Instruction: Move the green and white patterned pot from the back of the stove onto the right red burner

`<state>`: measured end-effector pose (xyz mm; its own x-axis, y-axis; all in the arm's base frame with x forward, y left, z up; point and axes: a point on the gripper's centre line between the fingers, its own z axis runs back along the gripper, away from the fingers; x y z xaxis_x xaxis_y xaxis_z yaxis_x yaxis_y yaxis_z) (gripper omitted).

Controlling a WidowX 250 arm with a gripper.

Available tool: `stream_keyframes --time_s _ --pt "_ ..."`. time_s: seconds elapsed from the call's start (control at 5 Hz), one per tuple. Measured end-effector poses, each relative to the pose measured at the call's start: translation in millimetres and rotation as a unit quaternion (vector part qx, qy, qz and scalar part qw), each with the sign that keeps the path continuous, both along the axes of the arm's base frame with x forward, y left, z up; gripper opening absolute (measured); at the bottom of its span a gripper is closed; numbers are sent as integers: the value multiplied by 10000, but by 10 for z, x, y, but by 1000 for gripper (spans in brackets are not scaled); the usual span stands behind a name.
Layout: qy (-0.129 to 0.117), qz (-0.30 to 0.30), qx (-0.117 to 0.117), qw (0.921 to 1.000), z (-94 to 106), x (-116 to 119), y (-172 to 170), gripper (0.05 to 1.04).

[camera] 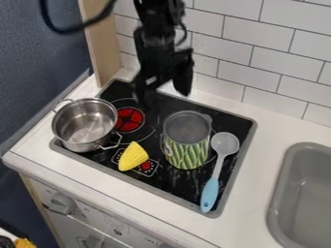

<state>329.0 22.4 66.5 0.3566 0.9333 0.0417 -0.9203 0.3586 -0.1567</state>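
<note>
The black gripper (161, 91) hangs over the back edge of the stove, its two fingers apart and nothing between them. In front of it and to the left, a steel pot (84, 124) with two handles stands at the stove's left side. A yellow corn-like piece (133, 156) lies near the front of the stove. Right of that, a can (187, 141) with a green and yellow pattern and a grey top stands upright. Beside the can lies a spoon (217, 170) with a grey bowl and light blue handle.
The black stove top (173, 186) has a raised grey rim and red burner markings. A grey sink (304, 198) is set into the white counter on the right. Behind stands a white tiled wall (259, 53), with a wooden panel (103, 41) at the back left.
</note>
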Motion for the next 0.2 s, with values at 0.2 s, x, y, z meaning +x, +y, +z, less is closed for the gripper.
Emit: stream_keyframes --time_s 0.2 --pt "-298 41 181 9994 298 -27 67 999"
